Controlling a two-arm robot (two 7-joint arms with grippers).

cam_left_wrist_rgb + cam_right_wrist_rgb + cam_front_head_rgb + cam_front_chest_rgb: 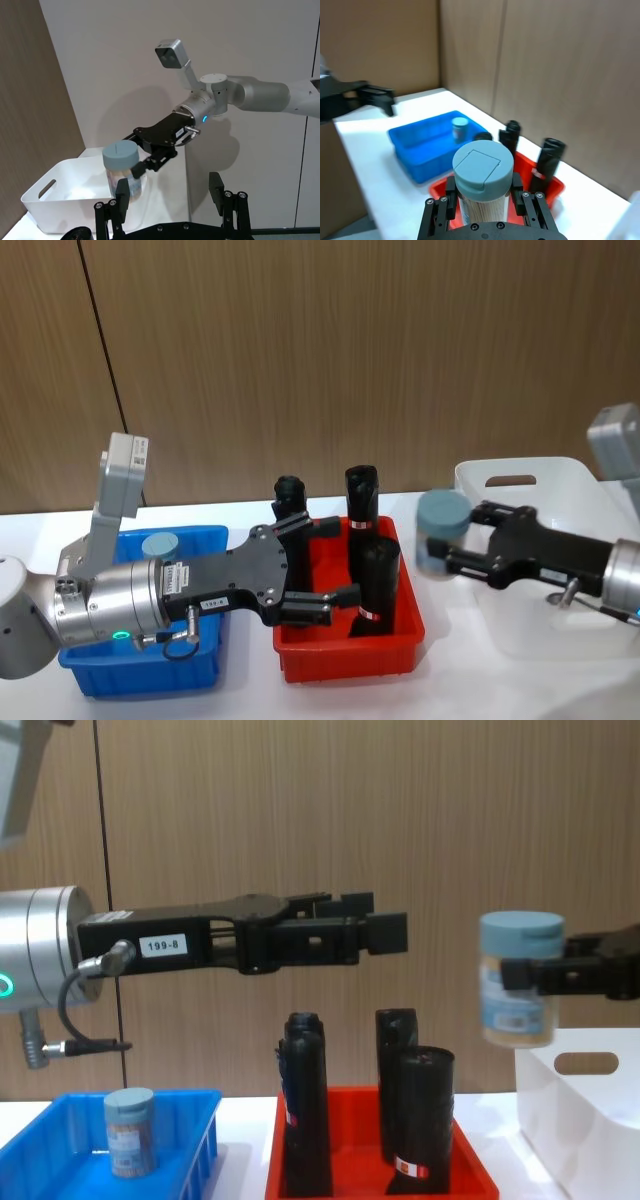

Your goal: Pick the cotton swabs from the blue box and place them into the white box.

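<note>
Closest to the lens in the right wrist view is a cotton swabs jar [482,167], clamped upright by the right gripper [483,196] just under its lid. In the head view, right of centre, it hangs in the air between the red tray [345,655] and the white box [530,640], not yet over the rim. Letting go here would likely drop it onto the table or the tray. A low carry could knock its base on the rim and twist it in the narrow grip. The left gripper [320,568] hovers with its fingers apart and empty over the black rolls [362,500]. If it swings low it could topple them. A second jar [160,545] waits in the blue box [140,672], lower left.
</note>
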